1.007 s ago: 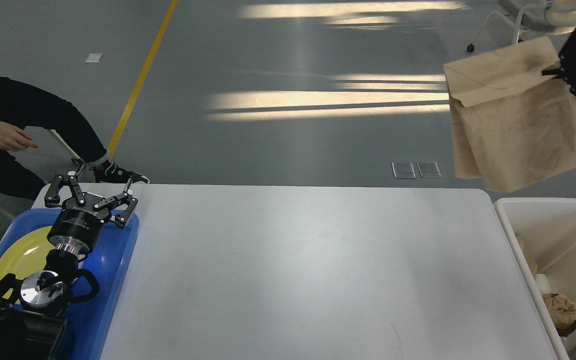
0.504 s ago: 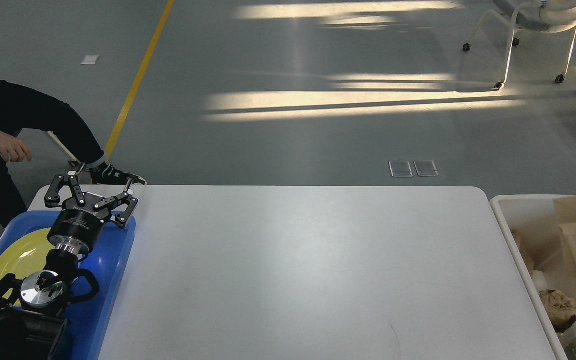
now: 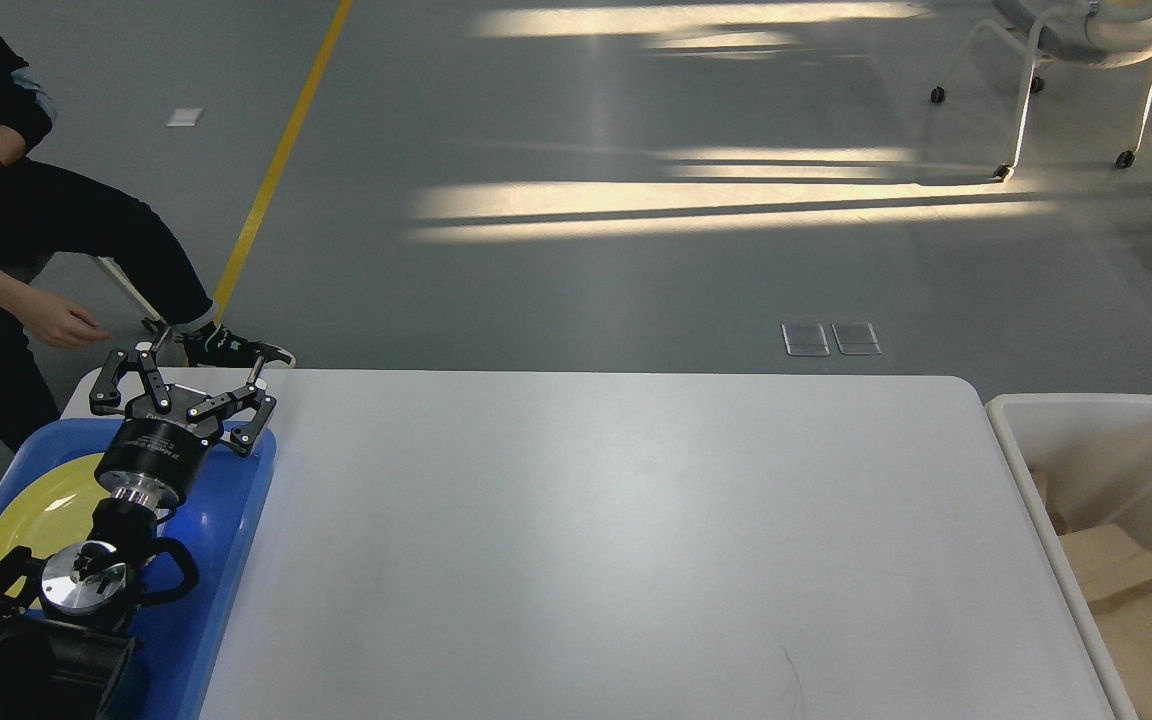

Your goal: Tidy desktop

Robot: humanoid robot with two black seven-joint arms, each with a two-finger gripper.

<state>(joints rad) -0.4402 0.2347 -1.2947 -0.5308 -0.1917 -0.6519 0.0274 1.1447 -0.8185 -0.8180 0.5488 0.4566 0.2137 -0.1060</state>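
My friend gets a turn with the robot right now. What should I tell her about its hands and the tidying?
Left hand: open, holding nothing, above the blue tray.
Right hand: not in view.
Table: white top looks bare.
Yellow plate: in the blue tray.
Brown paper bag: lying inside the white bin at the table's right end.
Done: nothing loose shows on the table.
Left: probably nothing but a last check.

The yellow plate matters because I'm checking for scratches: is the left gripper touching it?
Cannot tell. In the head view the open left gripper sits beyond the yellow plate, over the blue tray; one view hides height.
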